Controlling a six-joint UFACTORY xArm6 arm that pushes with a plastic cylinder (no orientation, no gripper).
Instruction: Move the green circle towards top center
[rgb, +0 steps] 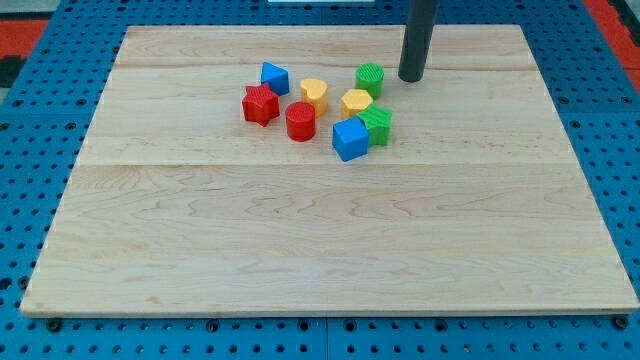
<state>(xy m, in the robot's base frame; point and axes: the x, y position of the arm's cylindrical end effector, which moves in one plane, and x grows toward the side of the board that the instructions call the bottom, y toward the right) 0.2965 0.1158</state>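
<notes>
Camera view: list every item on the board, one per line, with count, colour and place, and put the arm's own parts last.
Circle block: 1, green, top of the cluster, just left of my tip.
Star-like block: 1, green, cluster's right end, touching the blue cube.
Cube: 1, blue, cluster's bottom right.
Small angular block: 1, blue, cluster's top left.
Star-like block: 1, red, cluster's left end.
Cylinder: 1, red, right of the red star.
Blocks: 2, yellow, shapes unclear, one at the middle, one right of it.
Board: 1, pale wood, on a blue pegboard.
My tip: 1, dark rod end, right of the green circle, slightly apart.
</notes>
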